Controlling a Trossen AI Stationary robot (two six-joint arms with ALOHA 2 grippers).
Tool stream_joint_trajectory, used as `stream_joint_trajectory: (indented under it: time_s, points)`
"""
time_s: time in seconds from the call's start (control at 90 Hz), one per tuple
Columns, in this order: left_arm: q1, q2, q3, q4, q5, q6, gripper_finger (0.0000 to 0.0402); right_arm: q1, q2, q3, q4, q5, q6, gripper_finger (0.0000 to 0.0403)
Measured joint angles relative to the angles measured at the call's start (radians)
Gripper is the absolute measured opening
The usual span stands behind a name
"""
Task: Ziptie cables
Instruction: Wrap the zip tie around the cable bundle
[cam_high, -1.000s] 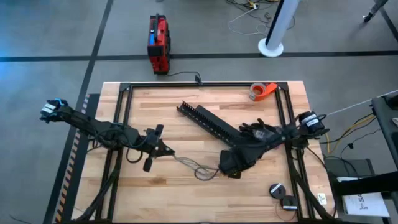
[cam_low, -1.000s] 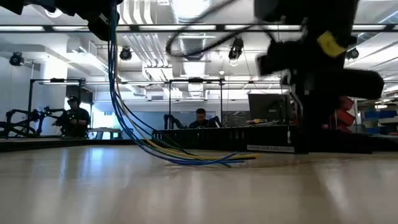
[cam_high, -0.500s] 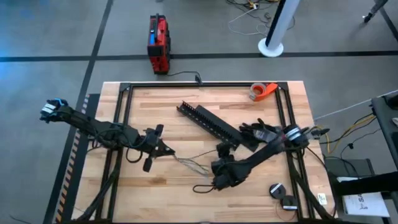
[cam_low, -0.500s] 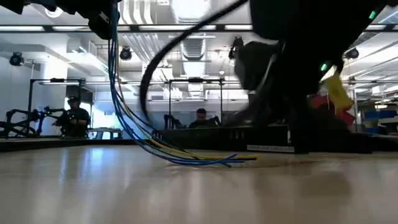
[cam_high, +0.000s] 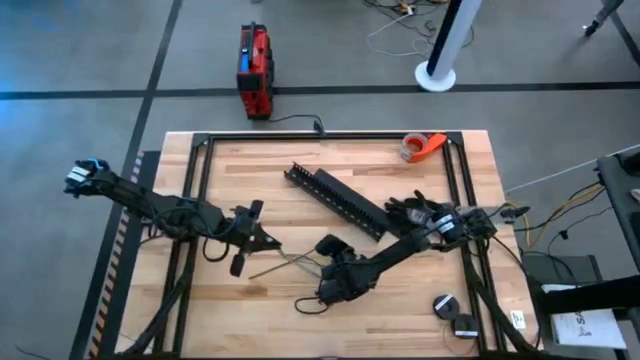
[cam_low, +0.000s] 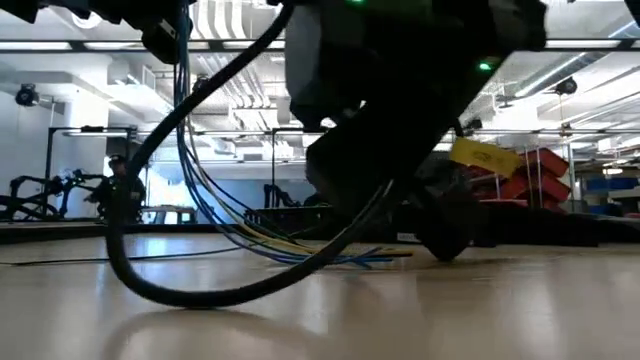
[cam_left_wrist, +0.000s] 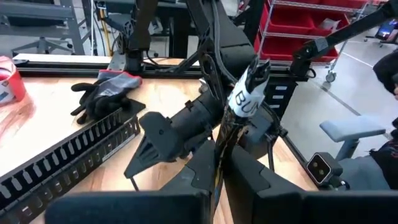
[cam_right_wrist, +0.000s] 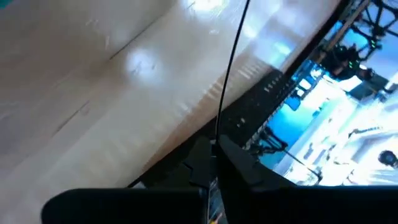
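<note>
My left gripper (cam_high: 262, 240) is clamped on the cables (cam_high: 290, 262), holding them up. My right gripper (cam_high: 330, 290), low near centre; its jaws I cannot tell.

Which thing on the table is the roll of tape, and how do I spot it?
Start at the wooden table and go to its far right corner, the edge nearest the red box on the floor. The roll of tape lies there by the black frame. It is a small orange-red ring, unlike the long black slotted rails nearby.
</note>
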Motion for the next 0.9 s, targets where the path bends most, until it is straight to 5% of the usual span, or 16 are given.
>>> stream_joint_trajectory:
  time_s: [0.511, 0.9]
  points:
    - [0.0, 0.0, 0.0, 0.001, 0.0, 0.0, 0.0007, -0.007, -0.057, 0.002, -0.049, -0.068, 0.097, 0.0172]
    - [0.0, 0.0, 0.0, 0.023, 0.0, 0.001, 0.0007, -0.051, -0.333, -0.054, 0.035, -0.464, 0.48, 0.0182]
